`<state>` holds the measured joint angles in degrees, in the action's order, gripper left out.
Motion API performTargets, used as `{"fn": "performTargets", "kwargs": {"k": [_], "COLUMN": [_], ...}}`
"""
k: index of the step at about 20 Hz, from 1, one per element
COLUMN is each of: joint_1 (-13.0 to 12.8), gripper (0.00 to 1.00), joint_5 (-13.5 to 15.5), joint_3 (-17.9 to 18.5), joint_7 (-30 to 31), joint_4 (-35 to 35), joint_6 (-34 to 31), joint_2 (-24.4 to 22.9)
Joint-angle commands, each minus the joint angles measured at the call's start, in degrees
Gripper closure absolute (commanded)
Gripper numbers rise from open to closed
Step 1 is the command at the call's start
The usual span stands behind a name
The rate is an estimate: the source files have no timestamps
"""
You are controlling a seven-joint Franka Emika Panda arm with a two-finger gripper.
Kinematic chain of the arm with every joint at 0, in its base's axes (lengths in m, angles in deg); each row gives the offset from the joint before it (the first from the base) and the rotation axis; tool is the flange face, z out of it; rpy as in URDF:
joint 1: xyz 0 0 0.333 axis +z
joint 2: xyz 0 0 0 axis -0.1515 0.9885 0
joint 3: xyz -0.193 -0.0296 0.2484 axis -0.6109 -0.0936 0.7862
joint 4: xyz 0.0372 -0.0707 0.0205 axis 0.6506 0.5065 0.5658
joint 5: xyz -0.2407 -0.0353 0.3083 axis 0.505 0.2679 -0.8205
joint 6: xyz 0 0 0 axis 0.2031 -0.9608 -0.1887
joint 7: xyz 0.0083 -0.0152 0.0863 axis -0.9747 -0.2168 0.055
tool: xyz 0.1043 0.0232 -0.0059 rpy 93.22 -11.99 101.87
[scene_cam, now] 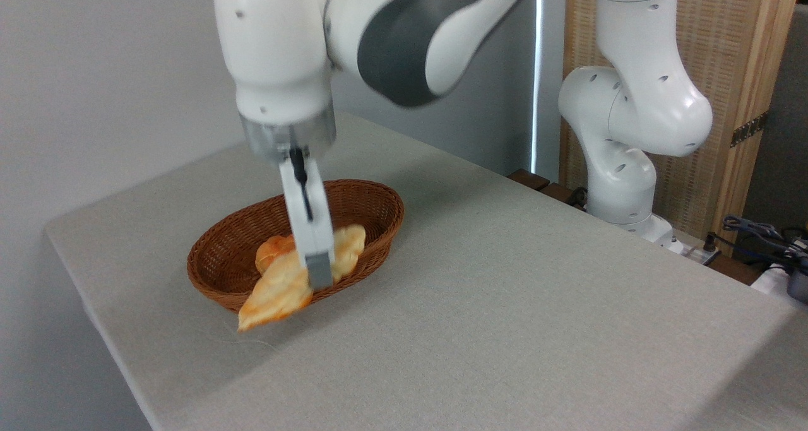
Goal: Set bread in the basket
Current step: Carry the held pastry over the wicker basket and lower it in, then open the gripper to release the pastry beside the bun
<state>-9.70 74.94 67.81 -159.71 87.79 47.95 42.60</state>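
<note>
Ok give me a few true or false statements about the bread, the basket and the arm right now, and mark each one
1. The bread lies wholly inside the basket. False: its lower pointed end sticks out over the near rim.
2. The gripper is down at the bread. True.
3. The basket is tipped on its side. False: it sits upright on the table.
4. A smaller bun is in the basket too. True.
5. The basket is blue plastic. False: it is brown wicker.
</note>
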Motion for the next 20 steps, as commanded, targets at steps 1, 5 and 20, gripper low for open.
{"fn": "performTargets", "kwargs": {"k": [1, 5, 20], "joint_1": [-0.3, -0.4, -0.5], "gripper": [0.55, 0.52, 0.00], "joint_5": [0.8, 0.4, -3.7], "joint_3": [-4.4, -12.0, -16.9], "joint_7": [17.6, 33.4, 34.3], "joint_4": [-0.8, 0.4, 7.3], "joint_6": [-4.1, -6.5, -6.0], "joint_2": [-3.3, -4.7, -6.1]}}
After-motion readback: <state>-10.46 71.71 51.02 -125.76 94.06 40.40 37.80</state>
